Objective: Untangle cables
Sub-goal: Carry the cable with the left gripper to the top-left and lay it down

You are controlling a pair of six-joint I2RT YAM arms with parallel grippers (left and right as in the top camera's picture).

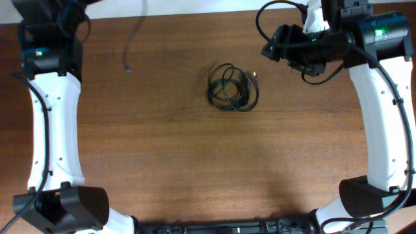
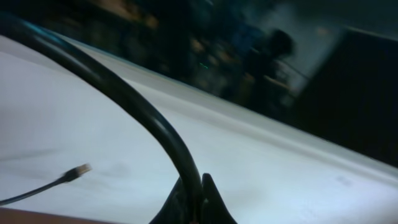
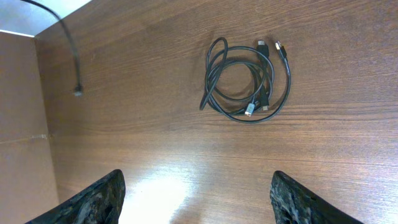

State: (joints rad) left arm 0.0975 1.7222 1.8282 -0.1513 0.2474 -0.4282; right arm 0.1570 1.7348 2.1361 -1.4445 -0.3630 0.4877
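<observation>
The right arm (image 1: 383, 110) reaches in from the near right corner, its right gripper (image 3: 196, 193) spread wide and empty. The cables (image 3: 245, 81) lie coiled mid-table, ahead of those fingers, untouched. The left gripper (image 2: 196, 208) is a blur, but it is holding another cable.

You are finding no legible text, label, brand or number in any view, not even on the cables (image 1: 232, 88). Only a green light (image 1: 39, 53) is glowing at ten o'clock overhead, and a second green light (image 1: 379, 30) at two o'clock.
</observation>
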